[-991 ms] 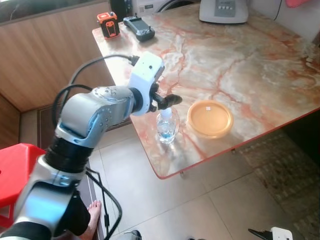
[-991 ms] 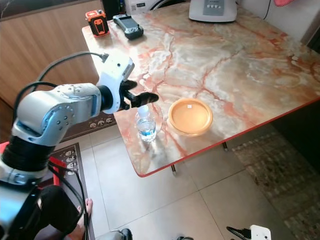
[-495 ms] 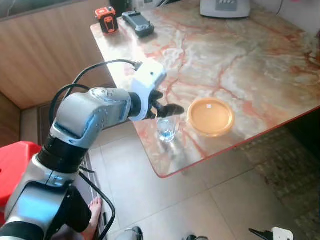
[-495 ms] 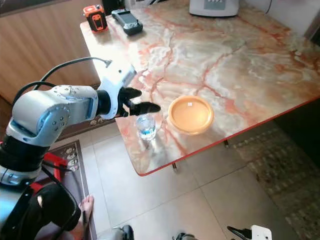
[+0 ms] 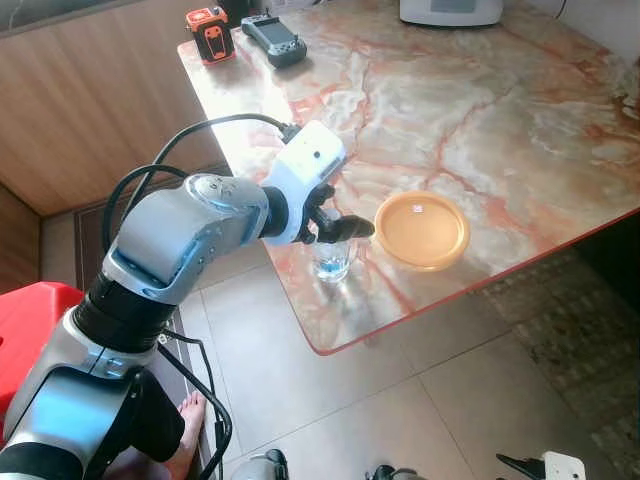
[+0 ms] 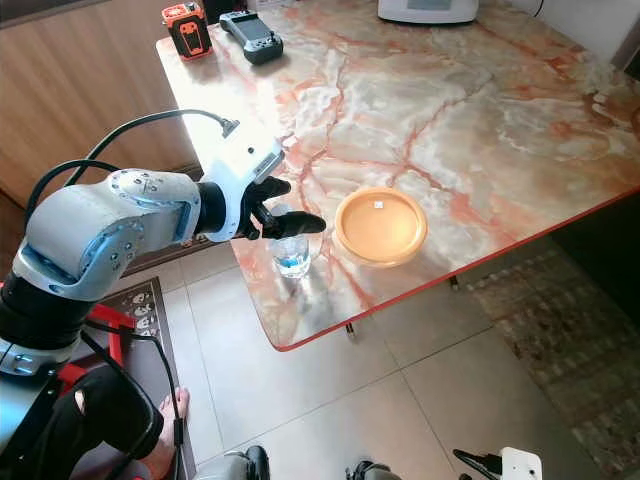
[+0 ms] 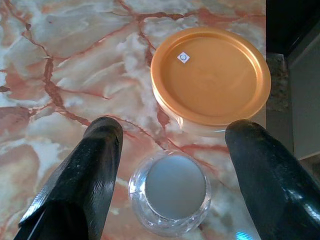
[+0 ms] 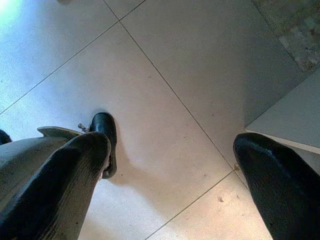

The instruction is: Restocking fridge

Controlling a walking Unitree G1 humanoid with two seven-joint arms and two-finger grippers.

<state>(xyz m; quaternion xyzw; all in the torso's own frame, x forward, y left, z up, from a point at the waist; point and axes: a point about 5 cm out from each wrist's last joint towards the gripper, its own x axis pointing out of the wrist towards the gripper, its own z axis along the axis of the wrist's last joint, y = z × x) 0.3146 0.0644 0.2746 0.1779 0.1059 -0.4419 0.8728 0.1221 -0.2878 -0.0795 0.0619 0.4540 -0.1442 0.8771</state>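
Note:
A small clear water bottle point(image 5: 330, 260) with a white cap point(image 7: 175, 186) stands upright near the front left edge of the marble table point(image 5: 480, 110). My left gripper point(image 5: 338, 226) hovers just above it, open. In the left wrist view its two black fingers point(image 7: 97, 165) stand apart, one on each side of the cap, without touching it. Just right of the bottle sits a round container with an orange lid point(image 5: 421, 232). My right gripper point(image 8: 170, 145) hangs low over the floor tiles, open and holding nothing.
At the table's far left corner lie an orange-and-black device point(image 5: 213, 22) and a black handheld controller point(image 5: 276, 38). A white appliance point(image 5: 450, 8) stands at the back. A red stool point(image 5: 30, 330) and a person's bare foot point(image 5: 186, 450) are on my left.
My left gripper has come lower and slightly forward, so its fingers now cover the bottle's top in the eye views. The camera has shifted a little; bottle and container stay put.

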